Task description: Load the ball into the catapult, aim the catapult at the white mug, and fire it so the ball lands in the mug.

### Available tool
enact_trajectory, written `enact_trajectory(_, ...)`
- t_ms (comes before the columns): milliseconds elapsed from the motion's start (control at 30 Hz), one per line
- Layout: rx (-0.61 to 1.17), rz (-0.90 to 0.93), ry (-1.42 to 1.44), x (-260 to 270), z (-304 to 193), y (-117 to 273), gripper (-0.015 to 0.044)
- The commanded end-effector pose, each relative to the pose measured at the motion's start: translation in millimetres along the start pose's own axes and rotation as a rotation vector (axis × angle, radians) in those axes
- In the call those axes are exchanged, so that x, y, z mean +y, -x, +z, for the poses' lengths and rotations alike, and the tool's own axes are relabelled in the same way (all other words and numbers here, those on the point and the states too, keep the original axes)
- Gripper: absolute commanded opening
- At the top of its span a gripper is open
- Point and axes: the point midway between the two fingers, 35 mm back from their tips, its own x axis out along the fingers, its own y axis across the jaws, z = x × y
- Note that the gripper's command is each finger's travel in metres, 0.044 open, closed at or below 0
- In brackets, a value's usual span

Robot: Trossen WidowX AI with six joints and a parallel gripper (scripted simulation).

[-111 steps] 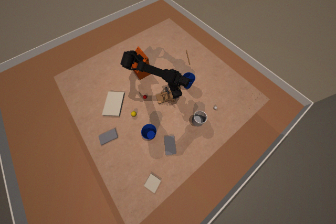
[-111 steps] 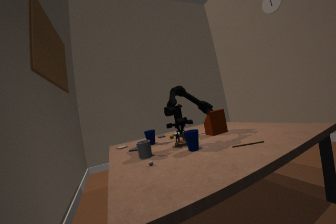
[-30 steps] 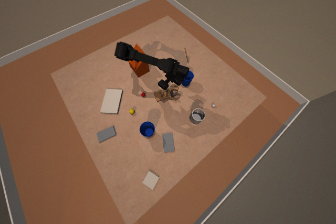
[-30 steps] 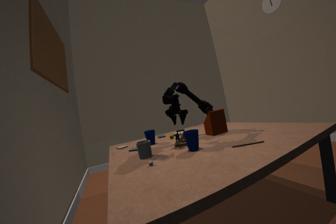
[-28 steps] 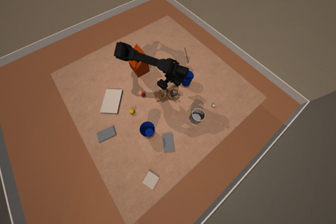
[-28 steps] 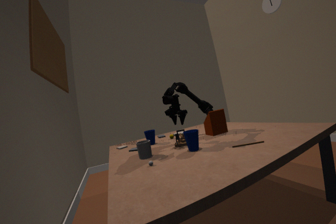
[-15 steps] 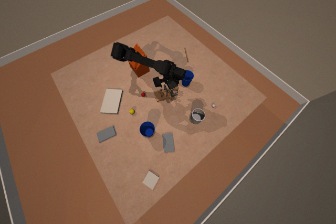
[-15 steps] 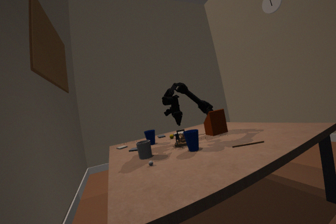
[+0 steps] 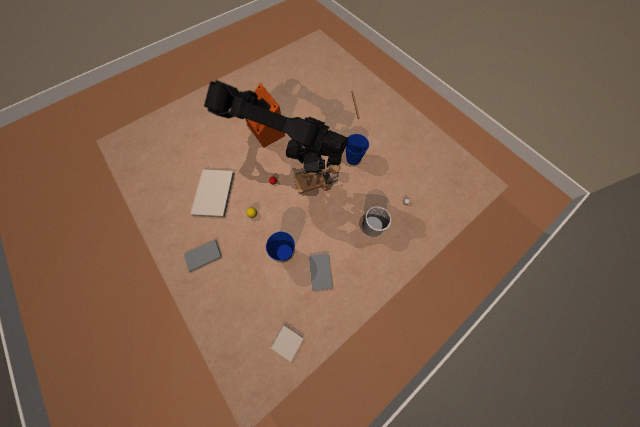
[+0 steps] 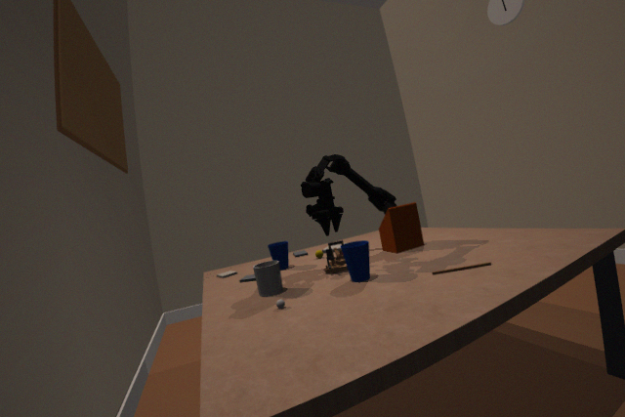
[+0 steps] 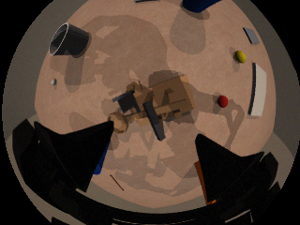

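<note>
The wooden catapult [image 9: 306, 182] [image 10: 335, 270] [image 11: 173, 94] stands on the table, with dark bars across its arm. Its round cup [image 11: 117, 123] points to the left in the wrist view, and I see no ball in it. The white mug [image 9: 373, 230] [image 10: 269, 278] [image 11: 74, 41], grey in this light, stands upright beyond the cup end, off to one side. A red ball [image 9: 272, 180] [image 11: 223, 101], a yellow ball [image 9: 251, 212] [image 10: 318, 254] [image 11: 240, 56] and a whitish ball [image 9: 406, 201] [image 10: 280, 304] [image 11: 53, 82] lie on the table. My gripper [image 10: 331, 232] [image 11: 157, 133] is open and empty above the catapult, fingers pointing down.
One blue cup [image 9: 355, 151] [image 10: 357, 263] stands near the catapult's cup end, another [image 9: 280, 246] [image 10: 278, 256] farther away. An orange block [image 9: 271, 136] [image 10: 403, 228] is by the arm's base. A thin stick [image 9: 355, 104] [image 10: 462, 268], white slabs [image 9: 212, 192] [image 9: 287, 343] and grey slabs [image 9: 202, 255] [image 9: 321, 271] lie around.
</note>
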Motion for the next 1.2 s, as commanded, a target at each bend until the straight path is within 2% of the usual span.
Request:
enact_trajectory(0,-0.004,-0.004,-0.122,-5.3,3.2,-2.1,0.0440)
enact_trajectory(833,-0.008,-0.007,-0.988,-35.1,14.0,-11.1,0.0440)
enact_trajectory(1033,-0.008,-0.007,-1.039,-36.9,14.5,-11.7,0.0440)
enact_trajectory(1100,-0.008,-0.008,-1.039,-36.5,14.8,-22.4,0.0440)
enact_trajectory(1167,-0.010,-0.011,-1.037,-37.2,14.8,-48.7,0.0440)
